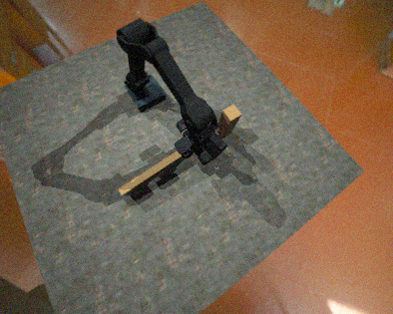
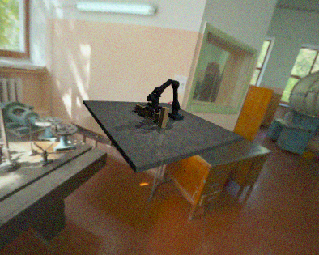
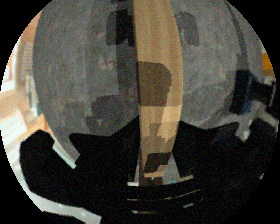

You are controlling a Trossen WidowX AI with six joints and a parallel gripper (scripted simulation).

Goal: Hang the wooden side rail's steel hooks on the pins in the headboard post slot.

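Observation:
The wooden side rail (image 1: 152, 173) (image 3: 159, 40) is a long, light beam, running from the gripper toward the front left in the top view. My gripper (image 1: 197, 151) (image 3: 151, 117) is shut on the rail near its post end, one finger on each side in the wrist view. The short headboard post (image 1: 229, 117) (image 2: 164, 117) stands upright just beyond the gripper. The steel hooks, the slot and its pins cannot be made out; the gripper hides the rail's post end in the top view. Whether the rail's far end touches the table is unclear.
The grey mottled table top (image 1: 152, 258) (image 2: 180, 138) lies under everything. The arm's base (image 1: 146, 95) (image 2: 176, 116) stands behind the rail. Dark shadows of arm and rail spread over the table around them.

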